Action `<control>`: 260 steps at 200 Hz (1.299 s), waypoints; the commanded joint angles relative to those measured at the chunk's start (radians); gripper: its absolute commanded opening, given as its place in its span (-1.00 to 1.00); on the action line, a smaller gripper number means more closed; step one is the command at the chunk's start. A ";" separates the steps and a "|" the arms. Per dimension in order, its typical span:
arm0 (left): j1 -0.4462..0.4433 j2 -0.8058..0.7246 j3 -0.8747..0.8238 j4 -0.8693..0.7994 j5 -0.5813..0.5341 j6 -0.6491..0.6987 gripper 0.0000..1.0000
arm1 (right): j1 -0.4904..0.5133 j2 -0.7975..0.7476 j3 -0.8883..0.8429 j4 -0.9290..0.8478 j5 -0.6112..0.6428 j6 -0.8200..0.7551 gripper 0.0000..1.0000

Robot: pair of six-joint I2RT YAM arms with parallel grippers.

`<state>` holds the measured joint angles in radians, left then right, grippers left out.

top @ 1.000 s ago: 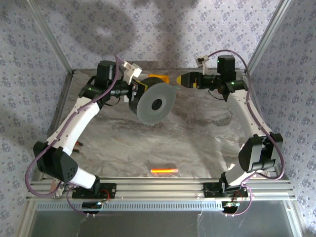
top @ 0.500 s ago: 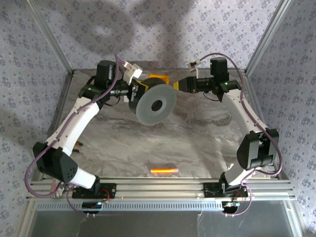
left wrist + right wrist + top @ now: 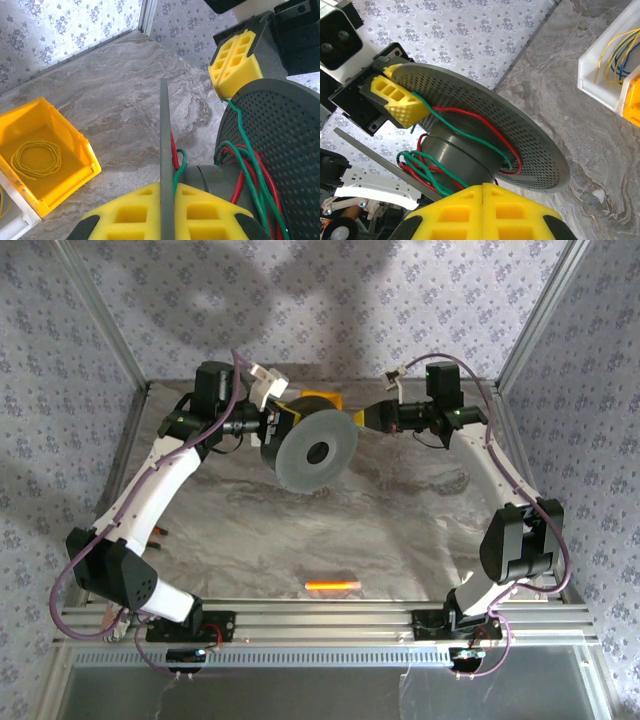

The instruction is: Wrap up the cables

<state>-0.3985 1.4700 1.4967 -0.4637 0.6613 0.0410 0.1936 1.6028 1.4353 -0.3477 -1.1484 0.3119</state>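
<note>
Seeing the cables (image 3: 427, 175) as a few loose green turns on the hub of the spool (image 3: 316, 450), next to red wire (image 3: 470, 112), held over the far part of the surface (image 3: 400, 510). Gripping one flange with the left gripper (image 3: 168, 200), jaws clamped tight on the plate. Reading the right gripper (image 3: 484, 192) as closed pad to pad at the rim. Looks like a green strand pinched there, can't confirm. Judging partly wound: slack loops to tension, more turns to lay.

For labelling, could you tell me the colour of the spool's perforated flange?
Dark grey flange; clearest in right wrist view.
</note>
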 commanded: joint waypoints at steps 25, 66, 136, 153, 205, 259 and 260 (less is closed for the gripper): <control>0.009 -0.035 0.064 0.073 0.035 -0.008 -1.00 | -0.027 0.006 -0.016 0.007 -0.042 0.001 0.03; 0.011 -0.035 0.065 0.071 0.040 -0.010 -1.00 | -0.033 0.005 -0.016 0.010 -0.063 -0.003 0.02; 0.010 -0.035 0.068 0.074 0.055 -0.018 -1.00 | -0.029 0.022 -0.006 0.056 -0.062 0.025 -0.19; 0.010 -0.035 0.068 0.071 0.055 -0.017 -1.00 | -0.026 0.029 0.006 0.057 -0.065 0.026 -0.30; 0.010 -0.040 0.067 0.065 0.052 -0.015 -1.00 | -0.021 0.044 0.024 0.051 -0.068 0.021 -0.78; 0.025 -0.036 0.078 0.088 0.131 -0.047 -1.00 | -0.026 0.036 -0.011 0.053 -0.038 -0.062 -1.00; 0.025 -0.036 0.078 0.090 0.132 -0.049 -1.00 | -0.026 0.036 -0.013 0.054 -0.037 -0.062 -1.00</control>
<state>-0.3897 1.4693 1.5105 -0.4606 0.6777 0.0311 0.1688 1.6421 1.4296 -0.3019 -1.1934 0.3058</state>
